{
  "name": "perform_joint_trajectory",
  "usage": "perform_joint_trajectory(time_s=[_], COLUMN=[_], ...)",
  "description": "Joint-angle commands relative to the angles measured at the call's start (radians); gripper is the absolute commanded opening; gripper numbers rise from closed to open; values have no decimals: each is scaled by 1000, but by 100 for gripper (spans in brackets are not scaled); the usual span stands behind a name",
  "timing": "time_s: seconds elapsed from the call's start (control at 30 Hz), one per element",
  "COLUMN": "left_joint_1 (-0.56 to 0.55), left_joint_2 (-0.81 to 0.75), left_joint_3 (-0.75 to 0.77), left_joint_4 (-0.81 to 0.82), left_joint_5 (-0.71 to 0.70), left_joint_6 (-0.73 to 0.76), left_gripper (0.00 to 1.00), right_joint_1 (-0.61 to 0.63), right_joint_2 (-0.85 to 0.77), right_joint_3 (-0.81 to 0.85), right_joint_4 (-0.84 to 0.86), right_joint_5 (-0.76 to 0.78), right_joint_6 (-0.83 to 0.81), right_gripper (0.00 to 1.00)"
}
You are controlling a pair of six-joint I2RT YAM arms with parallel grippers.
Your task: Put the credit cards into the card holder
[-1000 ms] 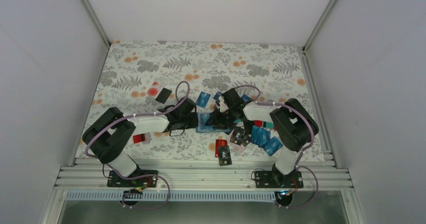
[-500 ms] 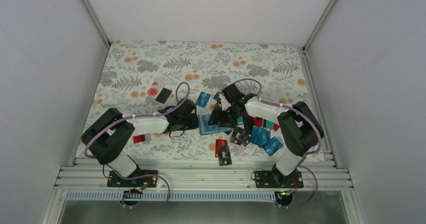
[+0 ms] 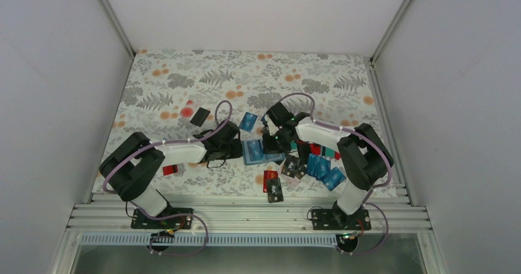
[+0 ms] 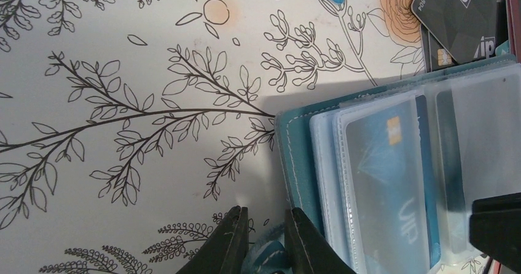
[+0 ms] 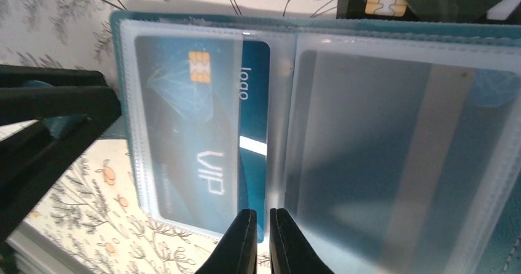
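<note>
We see the teal card holder point(image 3: 253, 152) lying open on the flowered bench point(image 3: 184, 80) between the two arms. A blue VIP card point(image 5: 203, 133) sits inside one of its clear sleeves point(image 5: 393, 139), and loose credit cards point(image 3: 321, 166) are scattered just to its right. The left end effector point(image 4: 265, 212) is clenched, with only a narrow gap, on the holder's teal cover edge. The right end effector point(image 5: 263, 214) hangs over the near edge of the sleeves with its jaws almost together, and we cannot tell whether the thin plastic is caught between them.
</note>
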Motion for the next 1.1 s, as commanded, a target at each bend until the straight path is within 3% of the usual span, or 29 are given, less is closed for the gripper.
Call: perform_joint_trajectory(time_s=[0.0, 0.23, 0.43, 0.67, 0.9, 1.07], left_joint_1=[-7, -7, -15, -22, -27, -39], left_joint_2=[-1, -1, -1, -55, -165, -223], left_joint_3=[-1, 2, 11, 38, 68, 65], left_joint_4=[-42, -45, -51, -145, -273, -232], left_joint_5=[-15, -16, -21, -88, -149, -63], left_joint_6=[8, 11, 15, 25, 57, 88], left_gripper=[16, 15, 16, 17, 29, 39], right_joint_1=[27, 49, 74, 75, 74, 64], right_joint_2=[33, 68, 79, 44, -39, -112], right_joint_3=[20, 3, 11, 34, 45, 33], right_joint_4=[14, 36, 50, 9, -22, -21], right_joint_5=[65, 100, 79, 119, 91, 106], right_joint_6=[-14, -14, -13, -9, -21, -23], right_gripper=[7, 6, 12, 12, 15, 21])
